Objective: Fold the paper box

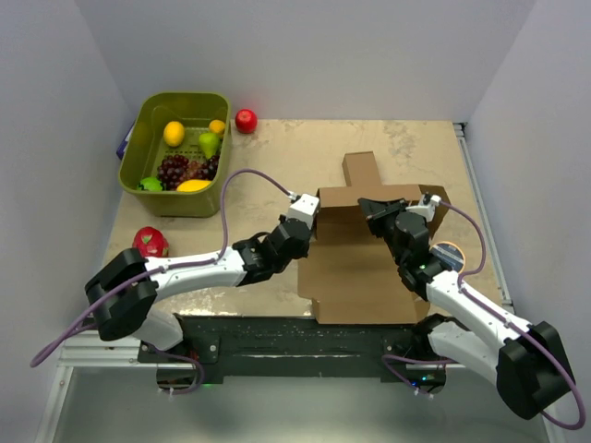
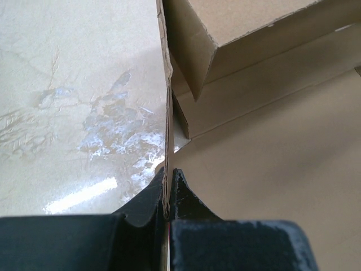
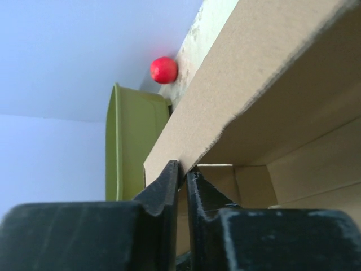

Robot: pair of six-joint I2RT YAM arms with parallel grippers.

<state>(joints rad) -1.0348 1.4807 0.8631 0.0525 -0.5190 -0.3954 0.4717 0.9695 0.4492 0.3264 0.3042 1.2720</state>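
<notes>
The paper box (image 1: 360, 277) is a large brown cardboard piece lying right of centre on the table, with its side walls partly raised and one flap (image 1: 360, 171) flat toward the back. My left gripper (image 1: 312, 218) is shut on the box's upright left wall; in the left wrist view the thin wall edge (image 2: 167, 113) runs straight into the pinched jaws of the left gripper (image 2: 168, 183). My right gripper (image 1: 371, 206) is shut on a raised wall near the back right; in the right wrist view the right gripper (image 3: 183, 169) clamps the corner of that wall (image 3: 254, 73).
A green bin (image 1: 185, 96) holding fruit stands at the back left, also in the right wrist view as a green bin (image 3: 132, 141). A red ball (image 1: 246, 120) lies beside it, a red fruit (image 1: 150, 242) at the left. A round blue-orange object (image 1: 450, 251) sits by the box's right side.
</notes>
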